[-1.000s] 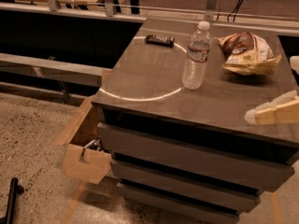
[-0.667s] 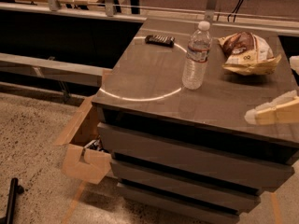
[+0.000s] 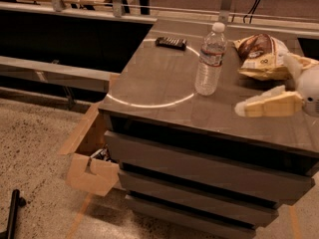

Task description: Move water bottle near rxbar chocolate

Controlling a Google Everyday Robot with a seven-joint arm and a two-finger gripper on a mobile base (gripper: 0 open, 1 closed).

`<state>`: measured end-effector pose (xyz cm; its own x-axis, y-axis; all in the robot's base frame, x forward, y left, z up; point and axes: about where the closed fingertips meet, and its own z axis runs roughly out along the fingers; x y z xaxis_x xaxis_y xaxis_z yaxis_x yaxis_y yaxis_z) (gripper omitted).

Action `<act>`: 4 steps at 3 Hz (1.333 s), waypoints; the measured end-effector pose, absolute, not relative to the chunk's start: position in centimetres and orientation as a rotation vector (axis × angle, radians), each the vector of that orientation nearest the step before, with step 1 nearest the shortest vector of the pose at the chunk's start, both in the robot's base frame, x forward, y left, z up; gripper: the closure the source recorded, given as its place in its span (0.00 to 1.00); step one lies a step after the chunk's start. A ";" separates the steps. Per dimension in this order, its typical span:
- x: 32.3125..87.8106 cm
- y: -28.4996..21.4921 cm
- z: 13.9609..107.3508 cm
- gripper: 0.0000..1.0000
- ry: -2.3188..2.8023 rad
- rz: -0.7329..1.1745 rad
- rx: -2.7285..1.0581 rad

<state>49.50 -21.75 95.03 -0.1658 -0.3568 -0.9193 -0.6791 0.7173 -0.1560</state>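
The water bottle [image 3: 209,59], clear and ribbed with a white cap, stands upright near the middle of the grey cabinet top [image 3: 154,83]. The rxbar chocolate [image 3: 171,42], a small flat dark bar, lies at the far left of the top, apart from the bottle. My gripper [image 3: 264,86] comes in from the right edge, to the right of the bottle and a little nearer than it, above the top. Its pale fingers [image 3: 269,104] are spread apart and hold nothing. It does not touch the bottle.
A crinkled yellow-and-brown snack bag [image 3: 260,55] lies at the far right, just behind the gripper. The cabinet has drawers [image 3: 199,168] in front. An open cardboard box [image 3: 92,171] sits on the floor at its left. A metal rail [image 3: 75,6] runs behind.
My gripper has moved left, further over the cabinet top toward the bottle, and its second finger now shows. The bottle, bar and bag have not moved.
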 end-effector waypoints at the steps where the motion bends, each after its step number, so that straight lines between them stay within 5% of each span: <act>1: 52.5 -20.0 94.7 0.00 1.717 0.400 -0.806; 4: 59.7 -16.3 92.1 0.00 1.567 0.477 -0.748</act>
